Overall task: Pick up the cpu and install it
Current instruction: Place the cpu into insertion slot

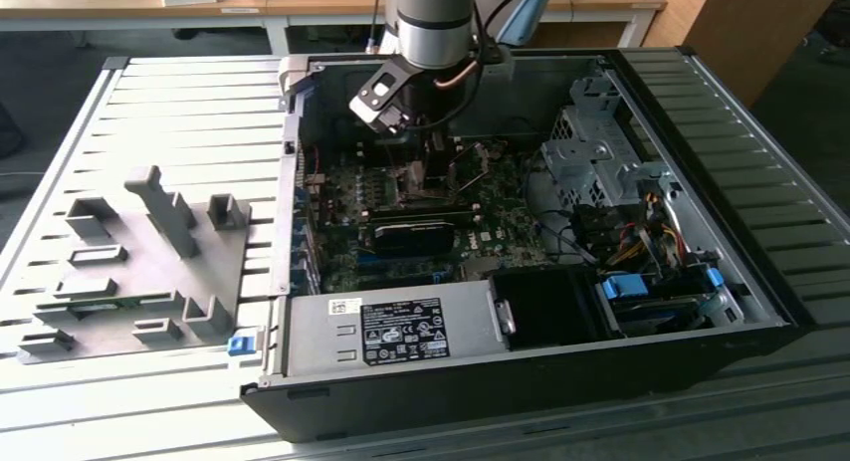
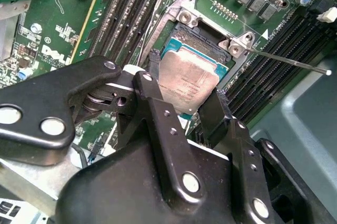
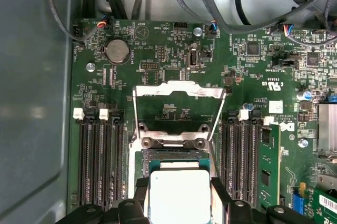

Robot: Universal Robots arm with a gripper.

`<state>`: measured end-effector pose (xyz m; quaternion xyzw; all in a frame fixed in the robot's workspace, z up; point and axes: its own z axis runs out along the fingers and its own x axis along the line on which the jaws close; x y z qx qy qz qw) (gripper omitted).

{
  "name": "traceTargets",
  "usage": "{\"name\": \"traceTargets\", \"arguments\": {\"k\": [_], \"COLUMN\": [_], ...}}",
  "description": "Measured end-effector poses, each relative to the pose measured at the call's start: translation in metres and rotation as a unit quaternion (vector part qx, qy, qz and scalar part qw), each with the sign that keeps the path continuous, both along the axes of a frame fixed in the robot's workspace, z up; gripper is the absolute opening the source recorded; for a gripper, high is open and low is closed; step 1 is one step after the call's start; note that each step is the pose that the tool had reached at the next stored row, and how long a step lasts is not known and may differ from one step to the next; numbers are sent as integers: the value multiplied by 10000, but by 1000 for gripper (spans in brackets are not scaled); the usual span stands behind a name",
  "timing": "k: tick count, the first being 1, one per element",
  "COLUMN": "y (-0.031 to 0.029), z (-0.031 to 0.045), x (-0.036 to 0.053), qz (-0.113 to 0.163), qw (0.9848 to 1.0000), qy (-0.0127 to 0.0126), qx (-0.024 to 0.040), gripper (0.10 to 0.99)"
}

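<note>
Evidently the jaws, narrowed to its width, pinch the cpu (image 2: 188, 79) over the open socket (image 2: 196, 36).

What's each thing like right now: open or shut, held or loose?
gripper: shut on the cpu.
cpu: held over the socket.
socket: uncovered.
cover plate: flipped open.
lever: released, swung out.
computer case: open, side panel off.

An open black computer case (image 1: 531, 381) is lying on a slatted grey table (image 1: 173, 103), with a grey plastic fixture plate (image 1: 139, 272) at the exterior view's left. Inside, a black gripper (image 2: 188, 78) is holding the square silver cpu (image 2: 188, 84) over the black socket (image 2: 202, 37).
</note>
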<state>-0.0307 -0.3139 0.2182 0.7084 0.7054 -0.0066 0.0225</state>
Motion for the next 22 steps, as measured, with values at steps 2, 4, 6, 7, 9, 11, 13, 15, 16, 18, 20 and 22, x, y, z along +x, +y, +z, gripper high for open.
{"name": "traceTargets", "arguments": {"k": [2, 4, 6, 7, 9, 11, 13, 15, 16, 18, 20, 22], "y": [0, 3, 5, 6, 6, 6, 6, 6, 6, 6, 6, 7], "z": [-21, -48, -73, -84, -96, -110, -126, -137, -142, -153, -165, -181], "x": [0, 0, 0, 0, -3, -5, -5, -8, -10, -13, -15, -15], "qz": [-14, -19, -19, -19, -20, -19, -19, -20, -20, -20, -19, -19], "qw": [10000, 10000, 10000, 10000, 10000, 10000, 10000, 10000, 10000, 10000, 10000, 10000], "qy": [0, 0, 0, 0, 0, 0, 0, 0, 0, 0, 0, 0], "qx": [-2, -3, -6, -6, -6, -7, -7, -8, -8, -9, -10, -10], "gripper": [545, 545, 545, 545, 545, 545, 545, 545, 545, 545, 545, 545]}}
